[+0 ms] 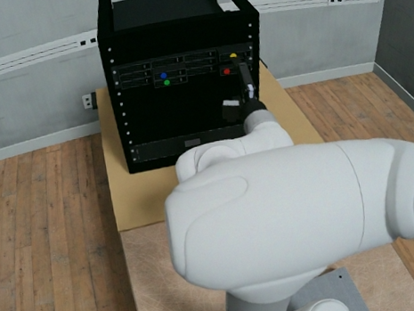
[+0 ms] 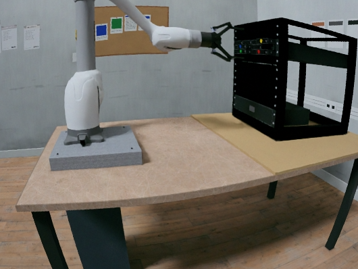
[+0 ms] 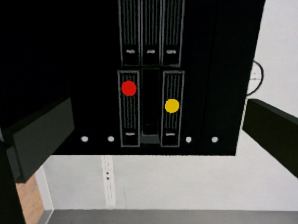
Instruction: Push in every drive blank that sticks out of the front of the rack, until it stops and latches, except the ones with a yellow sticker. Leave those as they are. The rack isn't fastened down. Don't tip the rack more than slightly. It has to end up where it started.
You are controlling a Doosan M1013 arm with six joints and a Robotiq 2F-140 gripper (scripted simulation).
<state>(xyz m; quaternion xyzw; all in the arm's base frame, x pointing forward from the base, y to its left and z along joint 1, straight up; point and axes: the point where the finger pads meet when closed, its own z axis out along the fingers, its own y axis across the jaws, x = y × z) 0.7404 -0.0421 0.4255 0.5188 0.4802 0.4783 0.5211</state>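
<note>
The black rack stands on the tan mat, with a band of drive blanks near its top. Blanks carry a red sticker, a yellow sticker, a blue sticker and a green sticker. In the wrist view the red-sticker blank and the yellow-sticker blank flank a dark slot, straight ahead. My gripper is open and empty, its fingertips right at the rack's front, around the red and yellow blanks. I cannot tell which blanks stick out.
A grey panel sits low in the rack front. A black box lies inside the rack at the back. My arm's base stands on a grey block. The table edge runs close behind the rack.
</note>
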